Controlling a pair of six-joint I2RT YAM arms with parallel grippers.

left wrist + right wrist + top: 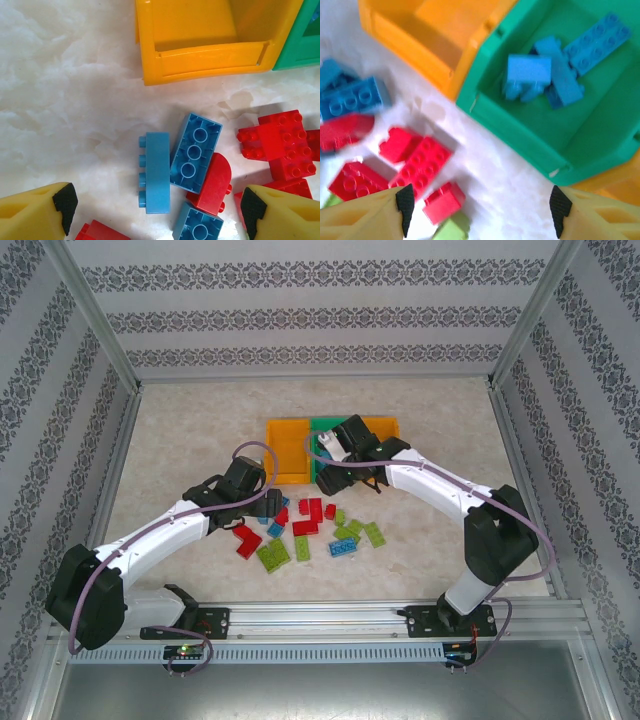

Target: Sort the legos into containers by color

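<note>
Between the spread, empty fingers of the left gripper (159, 207) lies a blue plastic brick (157, 172) on its side, long axis crosswise to their closing line; green plastic bin (300, 45) ahead-right; right gripper (481, 207) spread, empty too.

Left hand (159, 210) spread wide, pointing down; right hand (482, 207) likewise.

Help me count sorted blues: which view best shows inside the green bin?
Right wrist: it looks straight into the green bin, blue bricks lying inside. In top external the right arm covers most of it; left wrist catches a corner.
</note>
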